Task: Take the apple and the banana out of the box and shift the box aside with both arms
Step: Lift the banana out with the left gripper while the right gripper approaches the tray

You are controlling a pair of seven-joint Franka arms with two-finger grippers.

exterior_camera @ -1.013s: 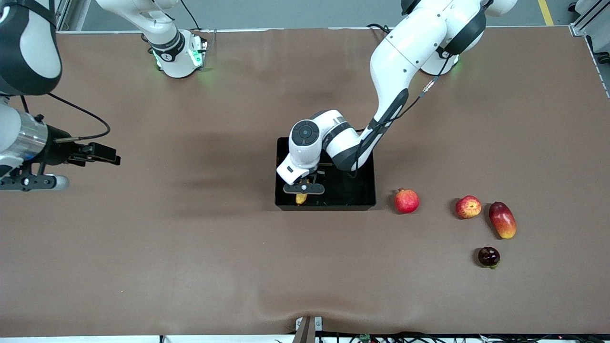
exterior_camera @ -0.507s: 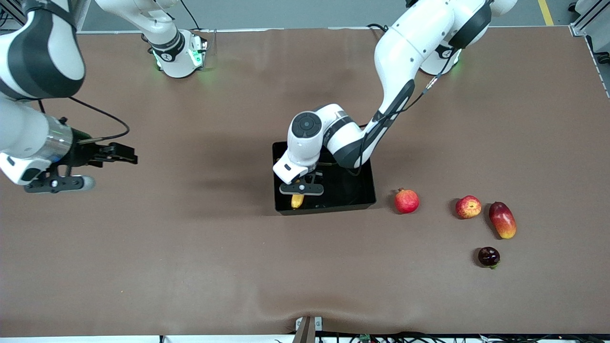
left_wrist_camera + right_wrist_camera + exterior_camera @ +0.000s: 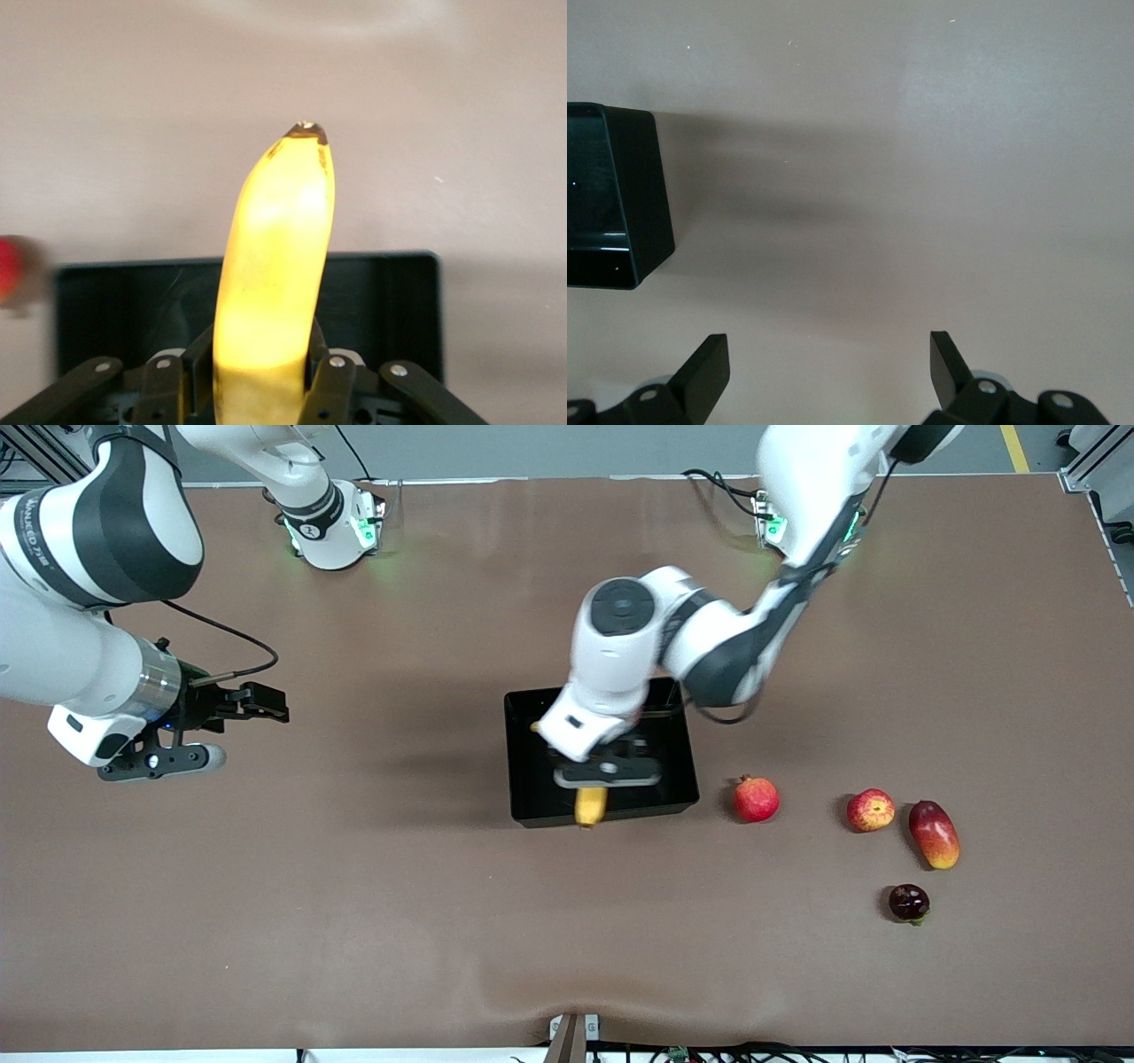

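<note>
While the left gripper [image 3: 608, 772] stays clamped on the long curved yellow banana [image 3: 590, 804], it has risen over the shallow black plastic box [image 3: 529, 766]; banana tip now overhangs the wall nearest the camera; removal looks nearly done; streaked red apple [image 3: 870, 810] already lies on the table; right gripper [image 3: 237, 705], jaws apart, has edged toward the box.

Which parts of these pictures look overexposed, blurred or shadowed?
Left wrist view: the banana glows washed-out near the left gripper, and a red fruit at the edge is blurred. Right wrist view: a soft shadow lies on the table beside the box.
</note>
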